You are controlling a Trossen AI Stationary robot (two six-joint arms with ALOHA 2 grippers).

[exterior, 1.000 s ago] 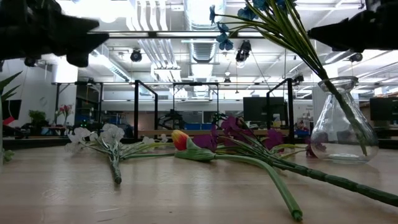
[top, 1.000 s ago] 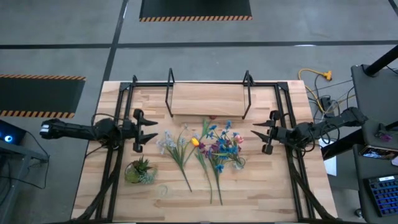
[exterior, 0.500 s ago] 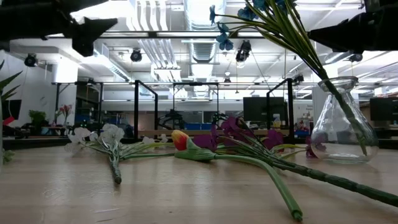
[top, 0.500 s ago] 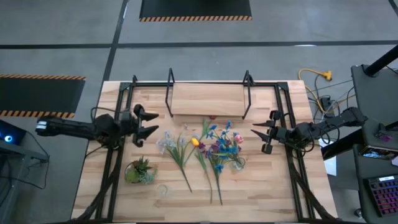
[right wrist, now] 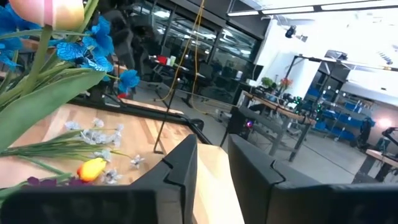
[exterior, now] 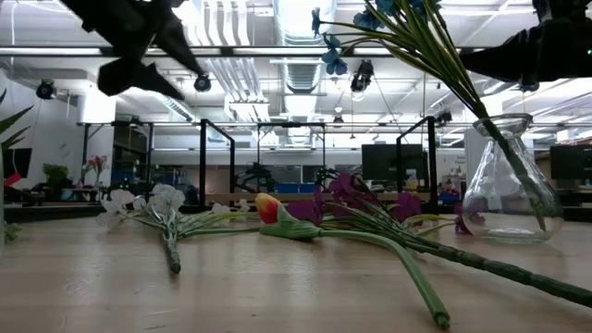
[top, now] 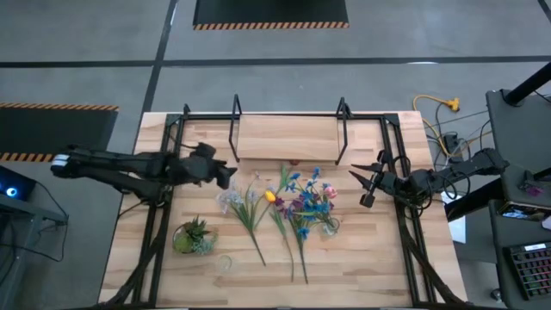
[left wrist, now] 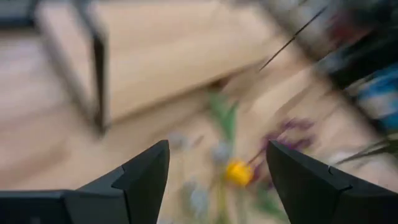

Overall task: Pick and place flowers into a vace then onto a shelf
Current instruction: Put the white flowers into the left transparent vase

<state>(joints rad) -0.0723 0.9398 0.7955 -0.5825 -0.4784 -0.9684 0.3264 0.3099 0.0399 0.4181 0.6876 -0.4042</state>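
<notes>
The clear glass vase (top: pixel 328 227) (exterior: pixel 511 180) stands on the table right of centre, with blue flowers (top: pixel 303 191) (exterior: pixel 435 55) leaning out of it. White flowers (top: pixel 234 200) (exterior: pixel 157 199), a yellow-orange tulip (top: pixel 270 196) (left wrist: pixel 236 173) and purple flowers (top: pixel 293 207) (exterior: pixel 347 190) lie flat on the table. The wooden shelf (top: pixel 288 138) (left wrist: pixel 180 56) stands at the far middle. My left gripper (top: pixel 231 175) (left wrist: pixel 217 155) is open and empty, in the air above the white flowers' heads. My right gripper (top: pixel 357 185) (right wrist: pixel 212 140) hovers right of the vase, its fingers a narrow gap apart.
A squat green potted plant (top: pixel 193 236) stands near the front left. Black frame rails (top: pixel 159 224) (top: pixel 413 241) run along both sides of the table and behind the shelf. Bare tabletop lies along the near edge (top: pixel 344 275).
My left gripper has swung toward the table's right, from beside the left rail to above the white flowers' heads, and has turned as it went. My right gripper has stayed almost where it was. The flowers and the vase have not moved.
</notes>
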